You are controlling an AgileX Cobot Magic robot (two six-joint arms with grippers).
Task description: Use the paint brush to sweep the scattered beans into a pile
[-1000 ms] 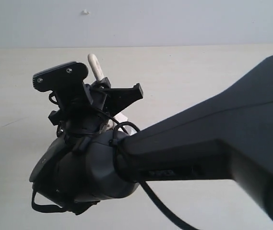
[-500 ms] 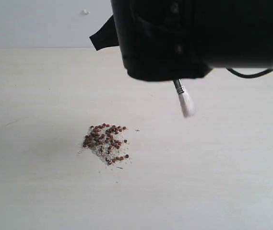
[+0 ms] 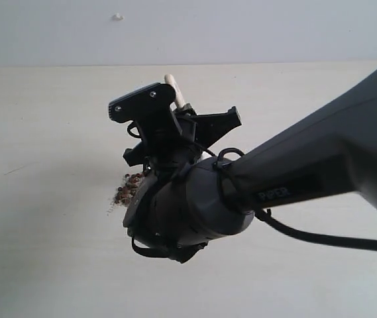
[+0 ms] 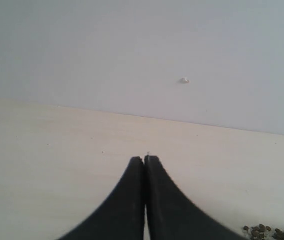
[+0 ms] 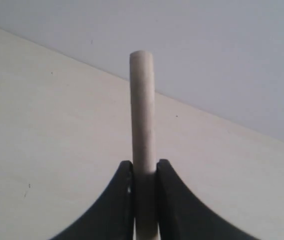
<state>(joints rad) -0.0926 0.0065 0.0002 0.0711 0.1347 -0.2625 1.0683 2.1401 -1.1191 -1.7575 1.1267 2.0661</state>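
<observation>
Both pairs of jaws: closed.
Left gripper (image 4: 144, 159): black, pressed together on nothing, pale wooden table (image 4: 42, 150) beyond it.
Beans (image 3: 133, 179): tiny round reddish-brown pellets in a small pile (image 3: 125, 190) on the table, partly hidden behind the black right arm (image 3: 307, 172).
Right gripper (image 5: 144, 167): black, clamped on the pale round wooden handle of the paint brush (image 5: 142, 110).

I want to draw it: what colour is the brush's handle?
Pale, creamy wood colour. The paint brush handle shows best in the right wrist view.
</observation>
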